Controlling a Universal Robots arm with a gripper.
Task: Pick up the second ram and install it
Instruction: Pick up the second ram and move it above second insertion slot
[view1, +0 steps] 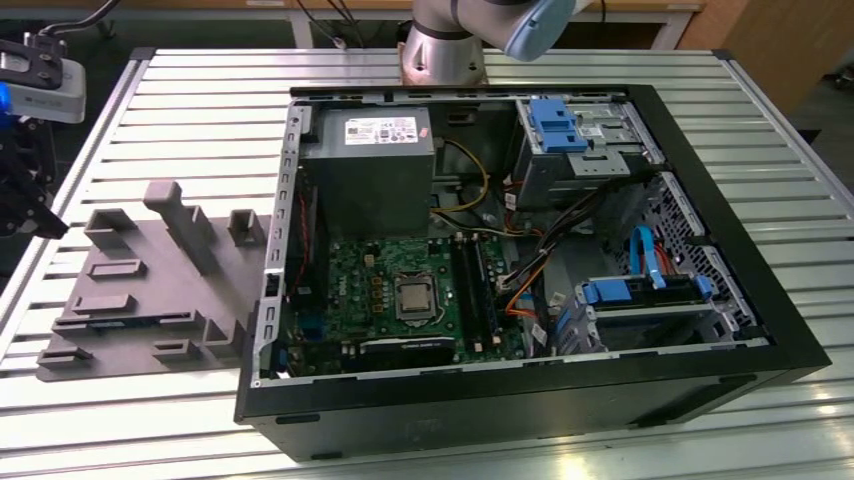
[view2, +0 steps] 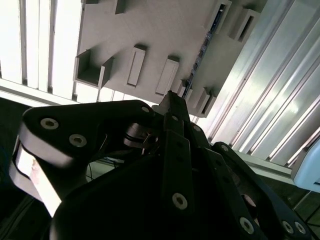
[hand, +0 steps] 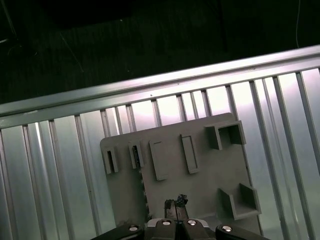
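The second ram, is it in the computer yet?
Not yet. The second ram stands on edge in the grey fixture. The end effector hovers by that fixture, holding nothing. Lifting the stick and fitting it into the computer case are both left.

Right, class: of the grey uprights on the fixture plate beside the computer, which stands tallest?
The long fin on the plate in the exterior view. It rises well above the short post beside it and the low blocks.
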